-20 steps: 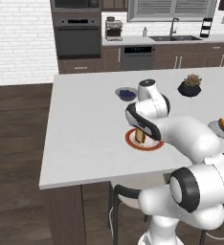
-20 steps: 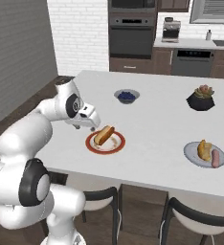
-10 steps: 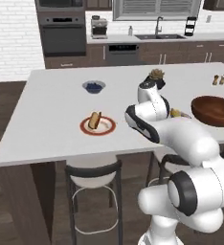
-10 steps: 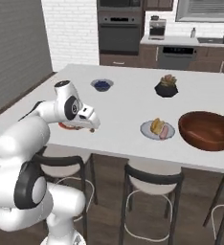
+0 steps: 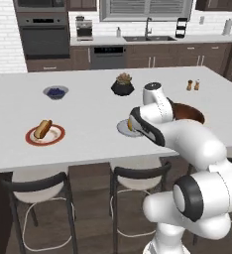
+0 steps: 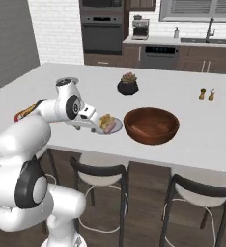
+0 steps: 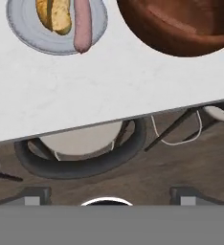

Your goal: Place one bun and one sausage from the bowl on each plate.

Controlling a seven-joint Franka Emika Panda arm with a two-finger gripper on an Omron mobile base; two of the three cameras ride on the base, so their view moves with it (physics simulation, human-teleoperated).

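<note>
A long white island counter (image 5: 93,124) is seen, with stools (image 5: 38,191) tucked under its near edge. The large reddish-brown bowl (image 6: 151,124) stands near that edge, and the grey plate (image 7: 32,33) lies just beside it, apart from it. On the grey plate a bun (image 7: 54,12) and a pink sausage (image 7: 83,26) are laid side by side. Well apart along the counter, the red-rimmed plate (image 5: 45,135) is seen with a bun and sausage (image 5: 42,128) on it.

The gripper (image 6: 93,124) is held high, just short of the counter's near edge; its jaws are spread wide and nothing is held between them. From the left base view the forearm covers part of the grey plate and of the bowl.

Farther back on the counter a small blue-grey bowl of berries (image 5: 55,92), a black plant pot (image 5: 123,86) and two small shakers (image 5: 193,85) are placed, well clear of the plates.
</note>
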